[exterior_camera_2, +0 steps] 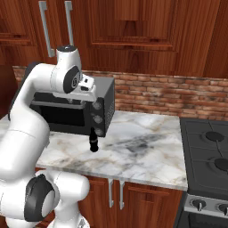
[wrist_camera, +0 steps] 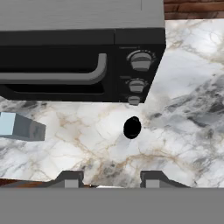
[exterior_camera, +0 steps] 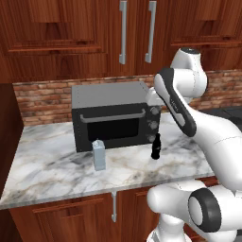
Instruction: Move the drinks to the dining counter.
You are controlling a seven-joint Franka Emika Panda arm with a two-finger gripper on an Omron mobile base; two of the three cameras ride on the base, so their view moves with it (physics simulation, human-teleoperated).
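I see the black bottle (exterior_camera: 155,147) standing upright on the marble counter (exterior_camera: 52,168), just in front of the microwave (exterior_camera: 113,116) at its knob side. The grey-blue carton (exterior_camera: 99,155) stands to its left. My gripper (wrist_camera: 106,177) hangs above the bottle, fingers apart, holding nothing.

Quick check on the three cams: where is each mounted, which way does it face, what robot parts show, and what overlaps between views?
Left base view: behind the arm's left, facing forward and down at the black microwave, pale grey-blue gable-top carton and small black bottle; white arm at right.
Right base view: behind the arm's right, facing the same marble counter and a black stove; white arm at left.
Hand view: looks down on the bottle cap; gripper fingertips at the bottom.
Shared: microwave, bottle, counter in all three.
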